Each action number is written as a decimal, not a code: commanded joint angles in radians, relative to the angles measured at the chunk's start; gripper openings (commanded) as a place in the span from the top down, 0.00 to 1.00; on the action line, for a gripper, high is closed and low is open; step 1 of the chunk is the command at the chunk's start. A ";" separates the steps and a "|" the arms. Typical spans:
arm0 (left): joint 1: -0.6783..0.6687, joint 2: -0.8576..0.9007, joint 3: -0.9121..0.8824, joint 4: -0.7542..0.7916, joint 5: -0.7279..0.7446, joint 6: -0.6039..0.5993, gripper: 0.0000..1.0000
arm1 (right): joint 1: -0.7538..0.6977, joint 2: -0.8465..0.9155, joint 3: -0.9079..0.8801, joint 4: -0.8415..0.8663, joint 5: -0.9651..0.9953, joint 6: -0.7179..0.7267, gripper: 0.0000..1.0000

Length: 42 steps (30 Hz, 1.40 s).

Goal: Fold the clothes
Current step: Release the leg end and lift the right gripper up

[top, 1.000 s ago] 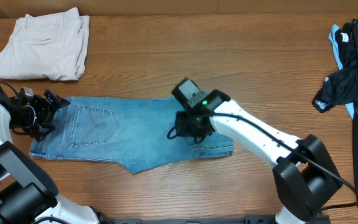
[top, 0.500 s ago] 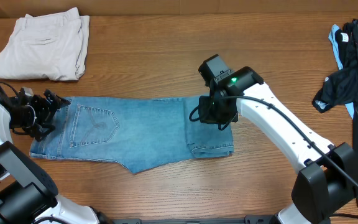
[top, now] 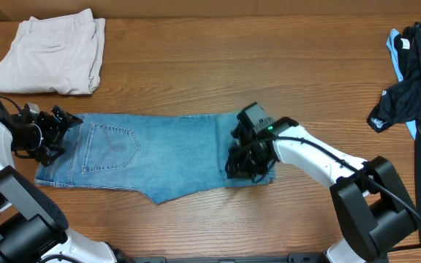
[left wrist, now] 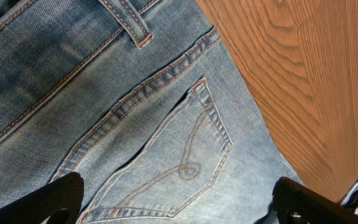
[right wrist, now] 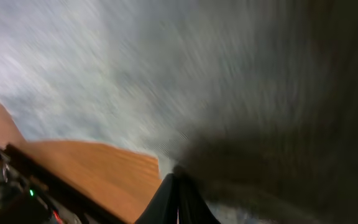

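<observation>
The light blue jeans [top: 159, 153] lie flat across the middle of the table, legs folded back at the right end, a back pocket showing at the left. My left gripper [top: 55, 128] is open at the waistband end; in the left wrist view its fingers [left wrist: 182, 205] straddle the stitched pocket [left wrist: 185, 155] with nothing held. My right gripper [top: 238, 164] is low over the folded right end of the jeans. In the blurred right wrist view its fingers [right wrist: 179, 199] are pressed together against pale denim [right wrist: 104, 62].
Folded cream-beige trousers [top: 50, 52] lie at the back left. A black garment with white lettering and blue trim [top: 419, 80] lies at the right edge. Bare wooden table [top: 196, 73] shows behind the jeans.
My right gripper moved from the middle of the jeans up to the right, then came down onto the folded right end. The left arm has not moved.
</observation>
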 commanded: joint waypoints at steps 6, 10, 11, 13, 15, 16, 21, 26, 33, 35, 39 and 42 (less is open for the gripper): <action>0.003 -0.010 -0.005 -0.005 0.002 -0.006 0.00 | -0.011 -0.017 -0.018 0.001 -0.072 -0.005 0.96; 0.003 -0.010 -0.005 -0.005 0.001 -0.005 0.00 | -0.030 -0.091 0.097 -0.080 -0.060 -0.045 0.96; 0.003 -0.010 -0.005 -0.006 0.001 -0.005 0.00 | -0.037 -0.109 0.128 -0.099 -0.054 -0.055 0.96; 0.003 -0.010 -0.005 -0.006 0.001 -0.006 0.00 | -0.057 -0.144 0.191 -0.113 -0.023 -0.060 0.94; 0.003 -0.010 -0.005 -0.006 0.001 -0.006 0.00 | -0.076 -0.157 0.226 -0.087 0.002 -0.060 0.93; 0.003 -0.010 -0.005 -0.006 0.002 -0.006 0.00 | -0.082 -0.157 0.231 -0.067 0.000 -0.060 0.93; 0.003 -0.010 -0.005 -0.006 0.002 -0.006 0.00 | -0.088 -0.108 0.227 0.033 -0.001 -0.056 0.92; 0.003 -0.010 -0.005 -0.011 0.002 -0.006 0.00 | -0.085 0.025 0.225 0.115 -0.019 -0.056 0.93; 0.003 -0.010 -0.005 -0.014 0.001 -0.006 0.00 | -0.087 0.192 0.225 0.248 -0.076 -0.057 0.93; 0.003 -0.010 -0.005 -0.014 0.001 -0.006 0.00 | -0.087 0.220 0.225 0.283 -0.076 -0.057 0.93; 0.003 -0.010 -0.005 -0.014 0.001 -0.006 0.00 | -0.101 0.244 0.225 0.320 -0.064 -0.063 0.93; 0.003 -0.010 -0.005 -0.014 0.001 -0.006 0.00 | -0.123 0.238 0.232 0.319 -0.064 -0.064 0.94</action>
